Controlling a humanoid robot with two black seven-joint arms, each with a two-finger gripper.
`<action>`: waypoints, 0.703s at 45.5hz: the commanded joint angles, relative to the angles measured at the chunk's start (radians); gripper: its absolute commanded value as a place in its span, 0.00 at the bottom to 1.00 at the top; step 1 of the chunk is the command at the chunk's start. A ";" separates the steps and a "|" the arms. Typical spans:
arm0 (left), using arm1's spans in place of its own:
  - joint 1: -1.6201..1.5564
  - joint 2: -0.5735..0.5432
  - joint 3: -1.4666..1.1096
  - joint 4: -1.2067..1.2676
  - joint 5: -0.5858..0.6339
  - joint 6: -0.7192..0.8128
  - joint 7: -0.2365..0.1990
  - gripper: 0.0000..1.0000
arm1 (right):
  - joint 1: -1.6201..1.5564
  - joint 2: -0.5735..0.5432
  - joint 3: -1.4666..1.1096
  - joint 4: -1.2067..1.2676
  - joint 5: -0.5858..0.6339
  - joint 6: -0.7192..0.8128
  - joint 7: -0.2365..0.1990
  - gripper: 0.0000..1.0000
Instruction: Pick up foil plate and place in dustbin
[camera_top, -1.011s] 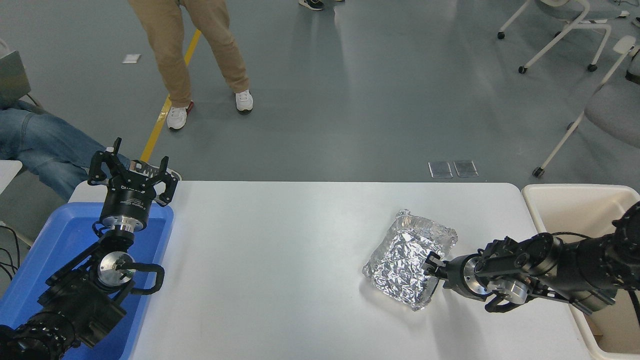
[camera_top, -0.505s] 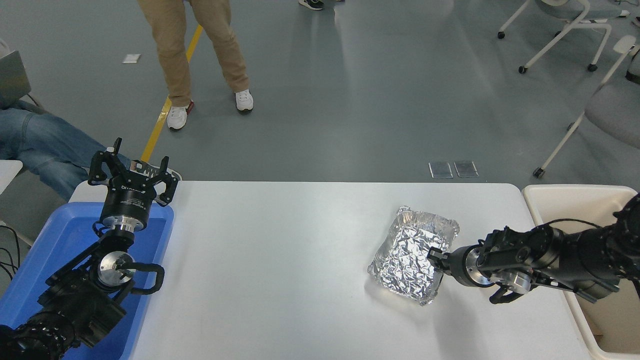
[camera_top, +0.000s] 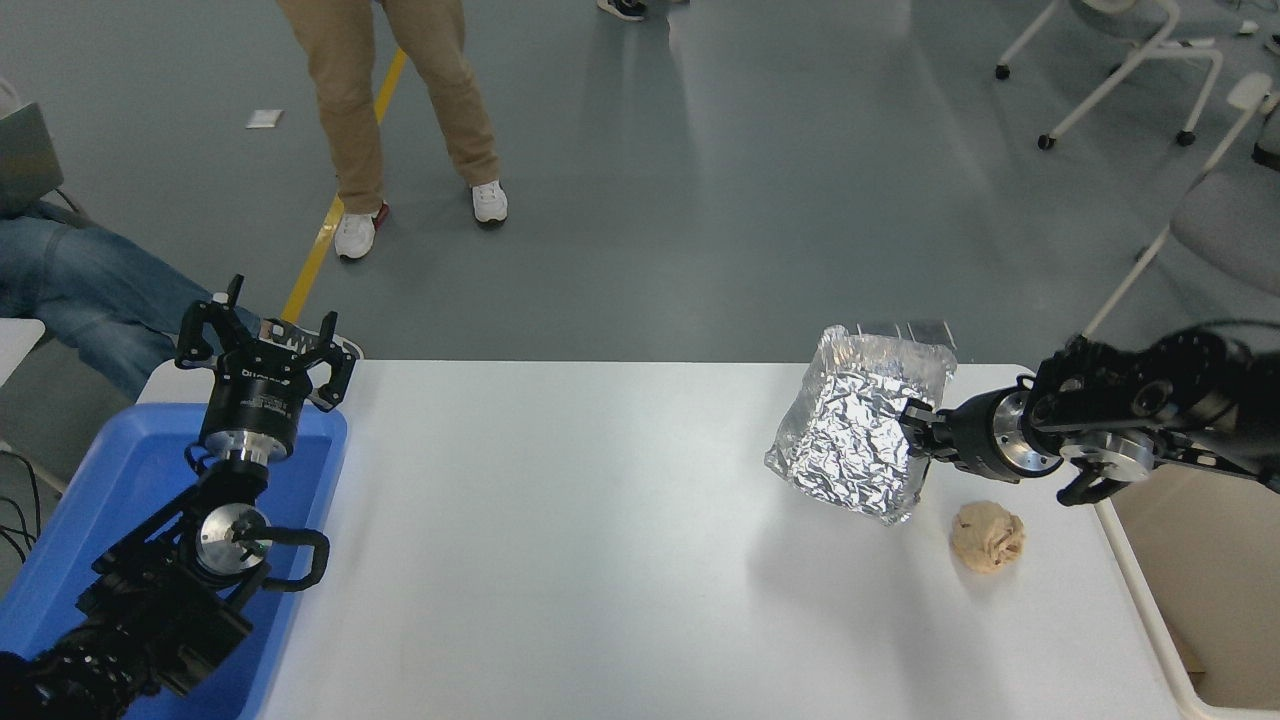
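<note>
The crinkled silver foil plate (camera_top: 855, 425) hangs tilted in the air above the right part of the white table (camera_top: 600, 560). My right gripper (camera_top: 915, 428) is shut on the plate's right rim and holds it up. The cream dustbin (camera_top: 1215, 560) stands off the table's right edge, partly hidden by my right arm. My left gripper (camera_top: 265, 345) is open and parked over the far end of the blue tray at the left.
A small tan crumpled paper ball (camera_top: 987, 536) lies on the table below my right wrist. A blue plastic tray (camera_top: 120, 500) sits at the table's left. A person in tan trousers stands beyond the table; another sits at the far left. Office chairs stand at the back right.
My right gripper has lifted the foil plate off the table and carried it up and to the right. The tan paper ball has come into view. The left arm has not moved.
</note>
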 joint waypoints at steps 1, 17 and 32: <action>0.000 0.000 0.000 0.000 0.000 0.000 0.000 0.99 | 0.226 -0.124 -0.004 0.029 -0.008 0.161 0.000 0.00; 0.000 0.000 0.000 0.000 0.000 0.000 0.000 0.99 | 0.419 -0.235 -0.007 0.029 -0.058 0.305 0.000 0.00; 0.000 0.000 0.000 0.000 0.000 0.000 0.000 0.99 | 0.444 -0.276 -0.010 0.021 -0.086 0.320 -0.001 0.00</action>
